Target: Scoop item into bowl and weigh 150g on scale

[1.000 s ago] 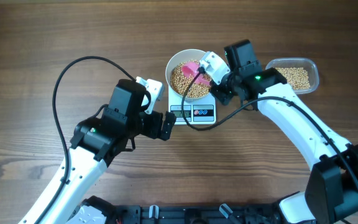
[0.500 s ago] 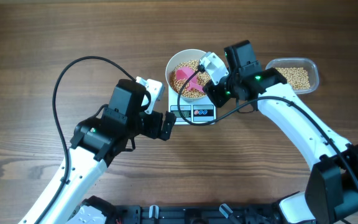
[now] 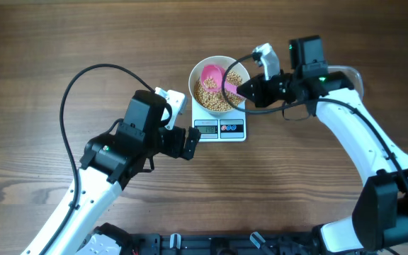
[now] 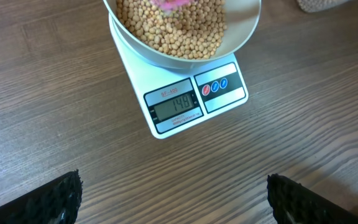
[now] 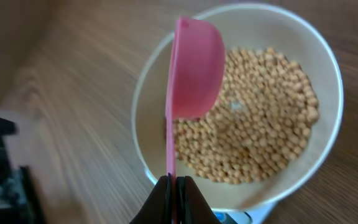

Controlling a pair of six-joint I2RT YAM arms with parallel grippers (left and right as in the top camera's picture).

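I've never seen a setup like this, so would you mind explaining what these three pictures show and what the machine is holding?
These are two robot arms at a wooden table. One picture looks down from above; the other two come from cameras on each arm's wrist. In the middle sits a white scale with a bowl of beans on it. A clear tub is partly hidden behind the right arm. The right gripper has its jaws shut on the handle of a pink scoop, tilted on its side over the bowl. The left gripper waits near the scale with its jaws wide open, holding nothing.
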